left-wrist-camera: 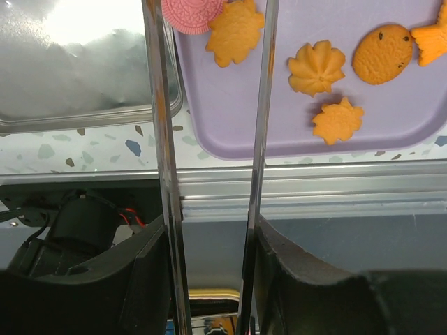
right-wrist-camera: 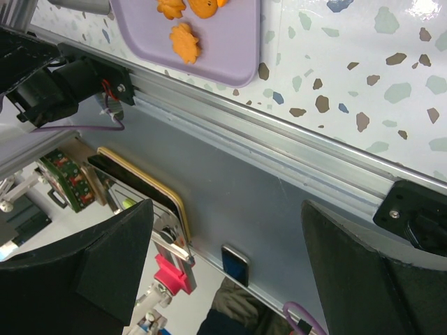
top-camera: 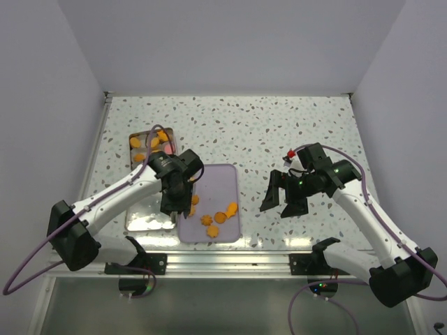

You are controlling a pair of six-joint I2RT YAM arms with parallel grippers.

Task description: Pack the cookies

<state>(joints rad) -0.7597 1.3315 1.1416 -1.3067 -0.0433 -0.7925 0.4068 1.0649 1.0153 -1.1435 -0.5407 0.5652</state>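
Several orange cookies (top-camera: 220, 216) lie on a lilac tray (top-camera: 220, 178). My left gripper (top-camera: 176, 201) hangs over the tray's left edge, shut on a pair of metal tongs (left-wrist-camera: 159, 139). In the left wrist view the two tong arms run up from my left gripper (left-wrist-camera: 209, 234) and stand apart. A leaf-shaped orange cookie (left-wrist-camera: 236, 31) and a pink cookie (left-wrist-camera: 192, 12) lie between their far ends. Other orange cookies (left-wrist-camera: 318, 68) lie to the right. More cookies (top-camera: 142, 143) fill a square tin (top-camera: 132, 137) at the back left. My right gripper (top-camera: 283, 199) hovers open and empty over bare table.
A shiny metal lid (top-camera: 143, 216) lies left of the tray, close under my left arm. The aluminium rail (top-camera: 230, 262) marks the table's near edge. White walls close in the back and both sides. In the right wrist view the rail crosses the picture beyond my right gripper's fingers.
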